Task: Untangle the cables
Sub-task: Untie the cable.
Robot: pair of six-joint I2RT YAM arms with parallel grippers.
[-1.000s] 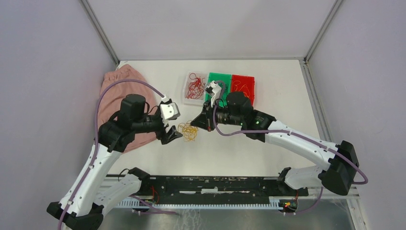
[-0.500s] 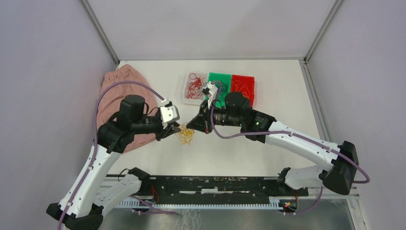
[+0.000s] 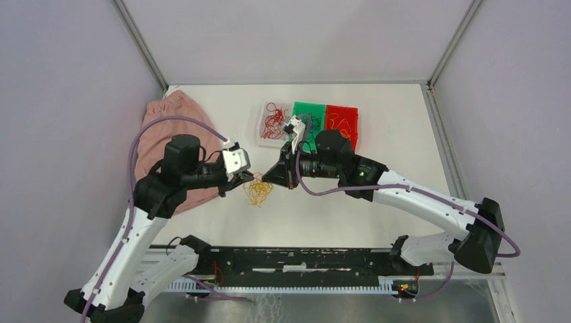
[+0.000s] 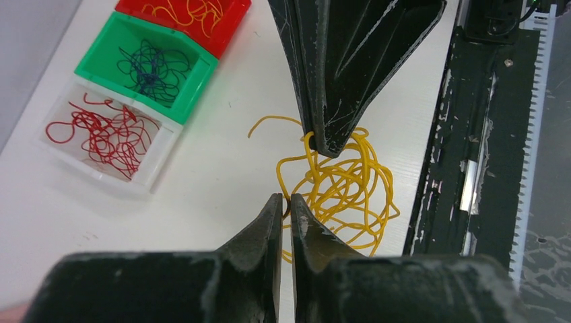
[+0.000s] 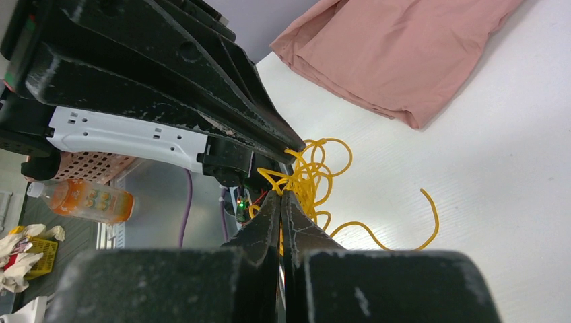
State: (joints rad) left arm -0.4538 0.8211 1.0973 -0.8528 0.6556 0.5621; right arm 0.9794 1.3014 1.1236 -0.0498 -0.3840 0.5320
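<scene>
A tangle of yellow cables [image 3: 258, 193] hangs above the white table between my two grippers. My left gripper [image 3: 248, 180] is at its left side, its jaws [image 4: 283, 199] pinched nearly together on one yellow strand at the edge of the tangle [image 4: 343, 188]. Facing it from the right, my right gripper [image 3: 267, 177] is shut on another yellow strand; its fingertips [image 4: 328, 142] show in the left wrist view. In the right wrist view the tips [image 5: 281, 196] grip the yellow loops [image 5: 311, 168]. Red cables [image 4: 108, 131], dark cables [image 4: 152, 64] and more yellow ones [image 4: 188, 10] lie in bins.
Three bins stand in a row at the back: clear [image 3: 260, 129], green [image 3: 297, 106] and red [image 3: 342, 107]. A pink cloth [image 3: 168, 118] lies at the left, under my left arm. A black rail [image 3: 303, 259] runs along the near edge.
My left gripper has closed from wide open at the tangle's left side. The right gripper has shifted slightly left, and the yellow tangle has been pulled a little left and nearer.
</scene>
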